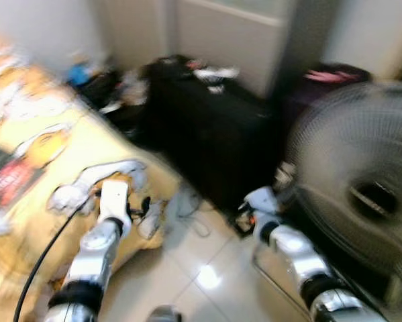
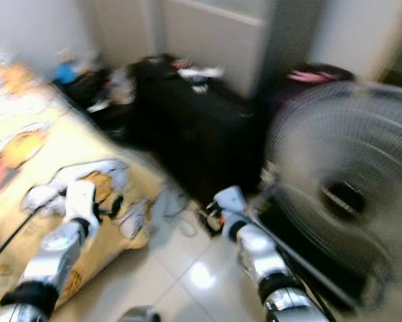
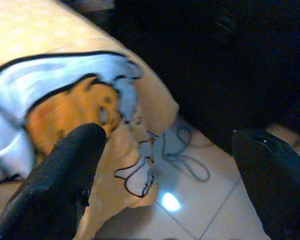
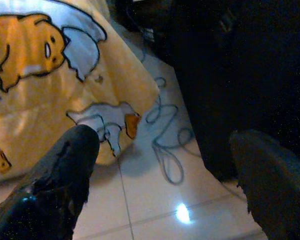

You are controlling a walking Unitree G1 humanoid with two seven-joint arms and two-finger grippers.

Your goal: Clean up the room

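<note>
Blurred head views here, the camera caught mid-motion, but the layout read clearly enough. A bed with a yellow cartoon-print blanket (image 1: 49,168) filled the robot's left side, its corner draping down toward the pale tiled floor (image 1: 201,261). The left gripper (image 3: 165,175) hung just short of that corner, fingers spread wide apart and holding nothing, one black finger (image 3: 64,180) over the blanket edge and the other toward the dark furniture. On the tiles below lay a loose grey cable (image 4: 165,135), coiled in loops between the blanket corner and a black cabinet (image 1: 207,141). The right gripper (image 4: 165,185) was over the same patch of floor, its fingers also parted and empty, the cable showing between them. Clutter sat on top of the black cabinet (image 1: 211,72) and more was piled in the far corner by the bed (image 1: 96,80); too smeared to name the pieces. A large standing fan (image 1: 362,194) loomed on the right, close beside the right arm.
</note>
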